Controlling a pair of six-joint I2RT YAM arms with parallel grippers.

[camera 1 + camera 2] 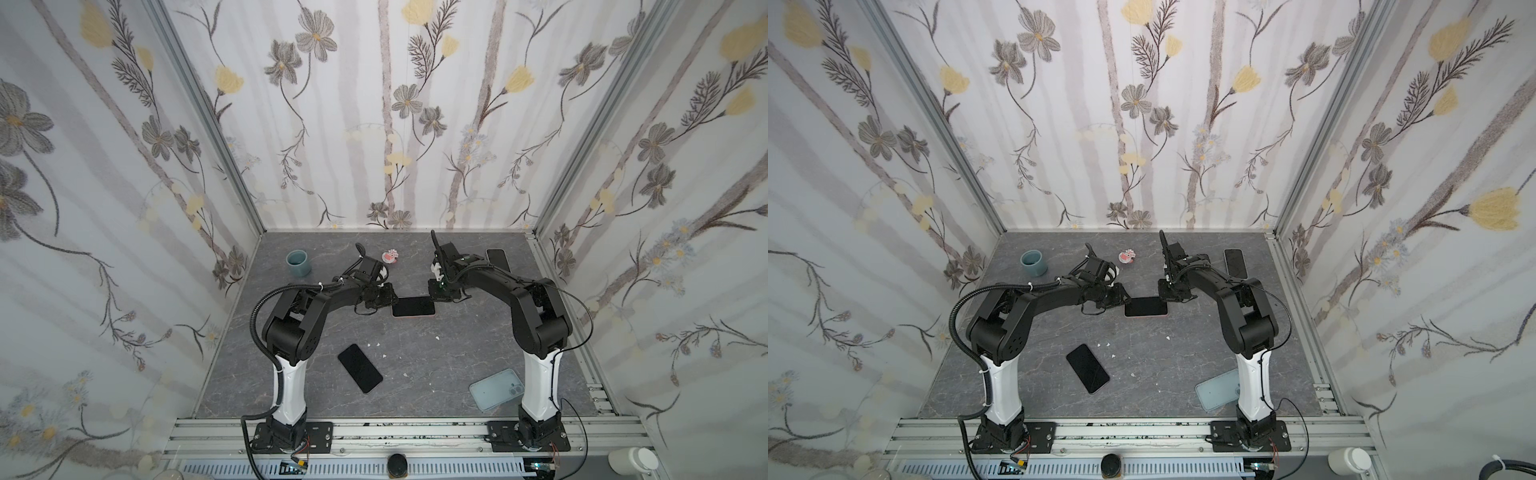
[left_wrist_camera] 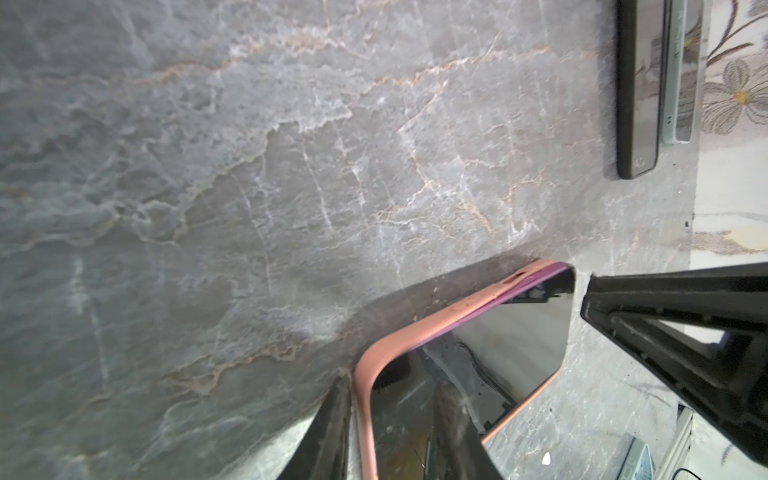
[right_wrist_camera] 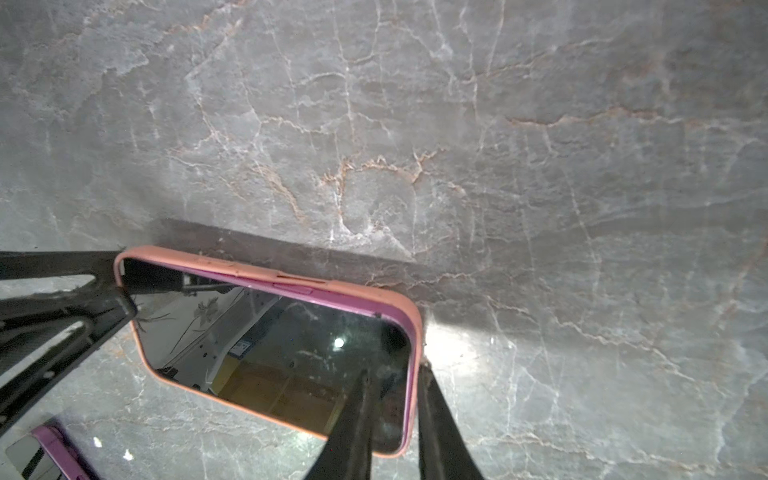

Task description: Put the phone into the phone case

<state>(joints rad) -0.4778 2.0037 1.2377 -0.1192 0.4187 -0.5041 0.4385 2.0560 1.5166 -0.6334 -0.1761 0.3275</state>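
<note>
Now the phone (image 3: 274, 357) sits in the pink case (image 3: 266, 272) (both hands (image 2: 399, 419) (image 3: 392, 411) at its ends).

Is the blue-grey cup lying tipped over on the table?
No, the cup stands upright on the table, its open mouth facing up.

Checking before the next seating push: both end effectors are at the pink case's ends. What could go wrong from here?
1. The phone shows its purple edge above the pink case rim on one long side: probably unseated, could pop out.
2. The left end effector and the right end effector each straddle an end rim; a push may slide the case.
</note>
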